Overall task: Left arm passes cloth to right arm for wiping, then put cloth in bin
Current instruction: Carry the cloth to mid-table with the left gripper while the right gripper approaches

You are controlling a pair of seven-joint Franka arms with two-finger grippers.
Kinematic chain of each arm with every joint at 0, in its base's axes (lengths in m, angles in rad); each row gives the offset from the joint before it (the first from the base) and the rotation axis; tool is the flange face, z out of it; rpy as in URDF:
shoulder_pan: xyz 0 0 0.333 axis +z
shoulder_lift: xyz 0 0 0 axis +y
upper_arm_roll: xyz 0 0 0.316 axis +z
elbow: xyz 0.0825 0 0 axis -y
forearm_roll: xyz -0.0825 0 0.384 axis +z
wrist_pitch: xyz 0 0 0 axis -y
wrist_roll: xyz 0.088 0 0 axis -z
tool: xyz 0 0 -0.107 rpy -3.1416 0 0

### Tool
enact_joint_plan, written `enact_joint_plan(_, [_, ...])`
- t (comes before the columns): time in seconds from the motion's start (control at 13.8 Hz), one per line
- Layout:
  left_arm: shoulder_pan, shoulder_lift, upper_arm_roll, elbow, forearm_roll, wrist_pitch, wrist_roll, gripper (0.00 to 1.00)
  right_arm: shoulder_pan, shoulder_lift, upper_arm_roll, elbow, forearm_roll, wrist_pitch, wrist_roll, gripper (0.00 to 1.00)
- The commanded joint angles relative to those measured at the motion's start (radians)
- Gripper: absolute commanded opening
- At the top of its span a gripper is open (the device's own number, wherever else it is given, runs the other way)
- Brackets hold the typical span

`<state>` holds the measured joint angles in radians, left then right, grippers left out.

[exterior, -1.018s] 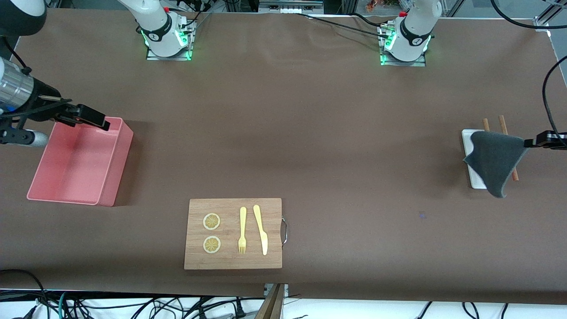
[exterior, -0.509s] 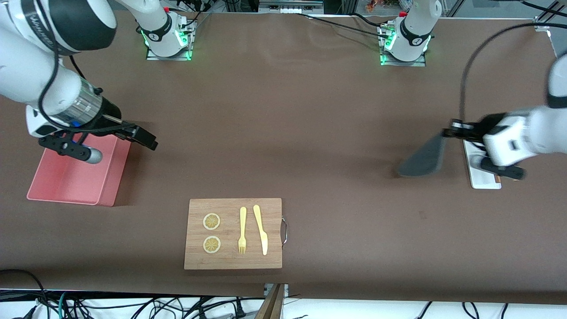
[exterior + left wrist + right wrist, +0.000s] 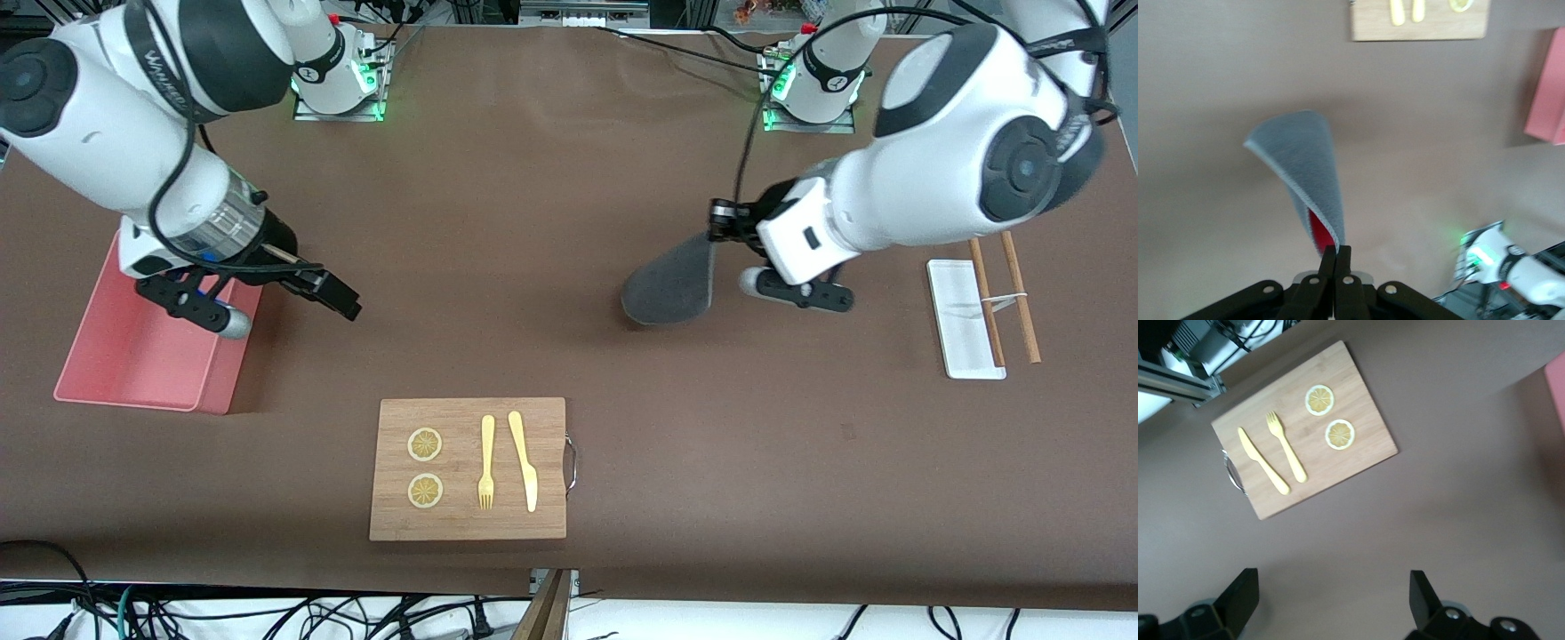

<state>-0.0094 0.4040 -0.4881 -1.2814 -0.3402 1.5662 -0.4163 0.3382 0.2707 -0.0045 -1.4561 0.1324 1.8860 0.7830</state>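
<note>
Cloth, dark grey with a paler hem, hangs by one corner from the left arm's end effector, whose fingers are pinched together on it; the left wrist view shows the fabric curling down from the closed tips, a red lining just visible inside the fold. It hangs in the air over bare counter, between the two arms and well apart from the bin. Held by a corner, it leaves free fabric hanging, which looks suited to a handover.

Right arm's end effector hovers over the counter just beside the salmon-pink bin, fingers spread apart and empty, pointed almost straight down, apparently ready to receive the cloth. The bin stands at the right arm's end of the counter, where the cloth is meant to finish.

Nearer to the front camera, a wooden cutting board carries two lemon slices, a yellow fork and a yellow knife, laid side by side with a metal handle at one end. At the left arm's end, a small white tray lies with a pair of wooden chopsticks across and beside it.

Brown matting covers the counter; both arm bases glow green along its edge farthest from the front camera, and cables trail past the edge nearest it.
</note>
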Motion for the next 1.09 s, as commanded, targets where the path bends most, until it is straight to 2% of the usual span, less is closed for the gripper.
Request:
enact_joint_plan(0.0, [-0.052,-0.008,0.008,-0.009,-0.090,0.105,-0.081,0.00,0.050,0.036,-0.006,0.011,0.012,0.063,0.114,1.00])
enact_joint_plan(0.36, [-0.136,0.025,0.008,-0.015,-0.318,0.297,-0.099,0.00,0.116,0.079,-0.006,0.011,0.013,0.163,0.301,1.00])
enact_joint_plan(0.73, [-0.218,0.030,0.008,-0.019,-0.359,0.533,-0.337,0.00,0.150,0.099,-0.006,0.011,0.016,0.209,0.418,1.00])
enact_joint_plan(1.02, [-0.218,0.042,0.008,-0.019,-0.517,0.568,-0.364,0.00,0.153,0.111,0.024,0.011,0.016,0.213,0.524,1.00])
